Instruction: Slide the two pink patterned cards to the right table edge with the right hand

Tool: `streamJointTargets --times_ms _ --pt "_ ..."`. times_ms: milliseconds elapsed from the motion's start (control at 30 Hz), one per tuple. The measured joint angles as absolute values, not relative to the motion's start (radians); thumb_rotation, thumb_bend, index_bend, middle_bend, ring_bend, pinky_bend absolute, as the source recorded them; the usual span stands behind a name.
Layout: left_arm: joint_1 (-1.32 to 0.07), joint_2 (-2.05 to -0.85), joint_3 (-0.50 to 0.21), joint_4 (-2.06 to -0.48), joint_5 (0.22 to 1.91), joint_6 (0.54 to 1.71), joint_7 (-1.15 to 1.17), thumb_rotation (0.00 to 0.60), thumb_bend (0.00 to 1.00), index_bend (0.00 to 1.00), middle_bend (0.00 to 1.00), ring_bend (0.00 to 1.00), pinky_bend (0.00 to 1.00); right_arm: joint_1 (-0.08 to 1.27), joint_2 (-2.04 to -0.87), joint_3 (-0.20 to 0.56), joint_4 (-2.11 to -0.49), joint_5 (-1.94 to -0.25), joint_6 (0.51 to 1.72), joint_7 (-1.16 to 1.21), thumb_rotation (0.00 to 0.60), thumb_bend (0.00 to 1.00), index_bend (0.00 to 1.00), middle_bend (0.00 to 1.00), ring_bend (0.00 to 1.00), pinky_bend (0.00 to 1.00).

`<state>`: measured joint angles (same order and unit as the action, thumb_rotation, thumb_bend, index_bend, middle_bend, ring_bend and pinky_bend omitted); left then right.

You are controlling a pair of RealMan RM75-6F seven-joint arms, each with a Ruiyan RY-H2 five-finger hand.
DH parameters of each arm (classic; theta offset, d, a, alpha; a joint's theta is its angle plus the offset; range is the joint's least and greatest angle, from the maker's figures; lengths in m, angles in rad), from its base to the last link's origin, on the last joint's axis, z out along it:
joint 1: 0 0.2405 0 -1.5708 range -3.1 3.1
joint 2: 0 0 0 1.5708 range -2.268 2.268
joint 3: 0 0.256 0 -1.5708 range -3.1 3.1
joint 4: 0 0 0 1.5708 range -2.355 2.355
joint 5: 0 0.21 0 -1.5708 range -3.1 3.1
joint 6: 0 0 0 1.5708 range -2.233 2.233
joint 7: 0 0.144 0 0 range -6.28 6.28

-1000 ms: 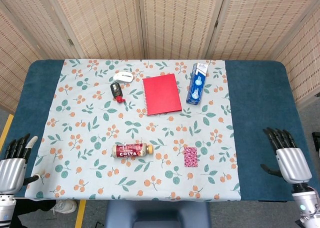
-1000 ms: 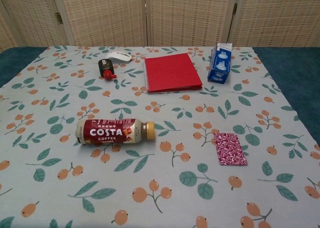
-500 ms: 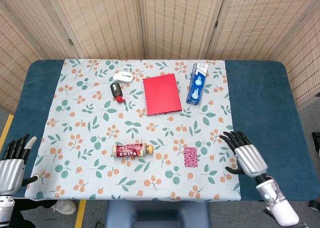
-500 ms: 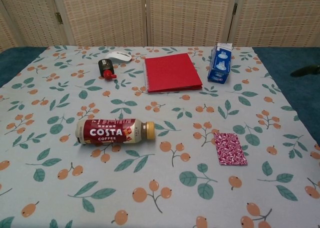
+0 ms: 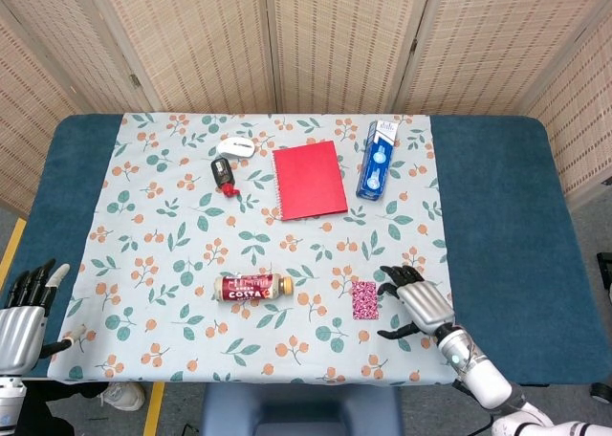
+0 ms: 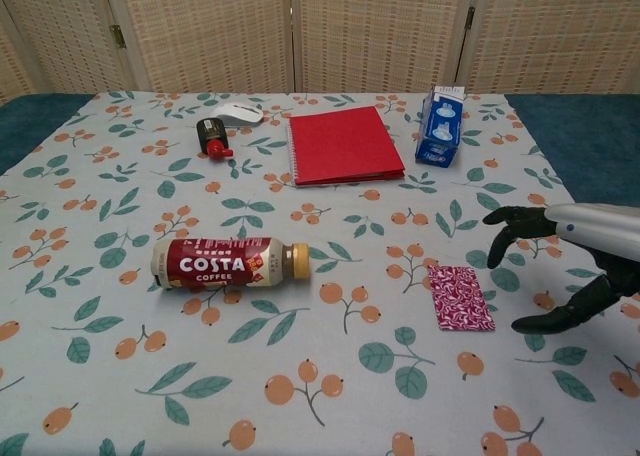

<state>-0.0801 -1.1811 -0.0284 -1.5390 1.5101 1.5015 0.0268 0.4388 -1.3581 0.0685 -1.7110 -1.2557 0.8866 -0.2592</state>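
Observation:
The pink patterned cards [image 5: 364,299] lie as one small stack on the floral cloth, right of the bottle; in the chest view the cards [image 6: 460,296] sit right of centre. My right hand [image 5: 416,302] hovers just right of them with fingers spread and curved, holding nothing, a small gap away; the chest view shows the right hand [image 6: 570,261] at the right edge. My left hand [image 5: 24,307] rests open at the table's near left corner, far from the cards.
A Costa coffee bottle [image 5: 252,287] lies on its side left of the cards. Further back are a red notebook [image 5: 309,179], a blue carton [image 5: 377,160], a white mouse [image 5: 235,146] and a small black and red item [image 5: 222,175]. Bare blue table [image 5: 507,226] runs right of the cloth.
My right hand has moved left from the table's near right edge, across the blue strip, to just beside the cards. The cards and my left hand have not moved.

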Motion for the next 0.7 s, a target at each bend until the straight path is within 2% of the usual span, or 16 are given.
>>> streamJointTargets --times_ms 100,200,700 --pt "-0.081 -1.181 -0.028 -1.537 1.510 1.498 0.022 0.600 0.25 0.05 0.00 0.06 0.00 0.457 -1.388 0.071 -1.681 -1.243 0.869 -0.250 0.292 0.18 0.30 0.06 0.00 0.00" --pt "-0.081 -1.182 -0.027 -1.536 1.512 1.498 0.018 0.600 0.25 0.05 0.00 0.07 0.00 0.475 -1.417 0.068 -1.653 -1.241 0.857 -0.250 0.278 0.18 0.30 0.06 0.00 0.00" --pt "-0.070 -1.188 -0.020 -1.508 1.510 1.501 -0.017 0.600 0.25 0.06 0.00 0.07 0.00 0.519 -1.503 0.038 -1.585 -1.220 0.849 -0.291 0.275 0.18 0.30 0.06 0.00 0.00"
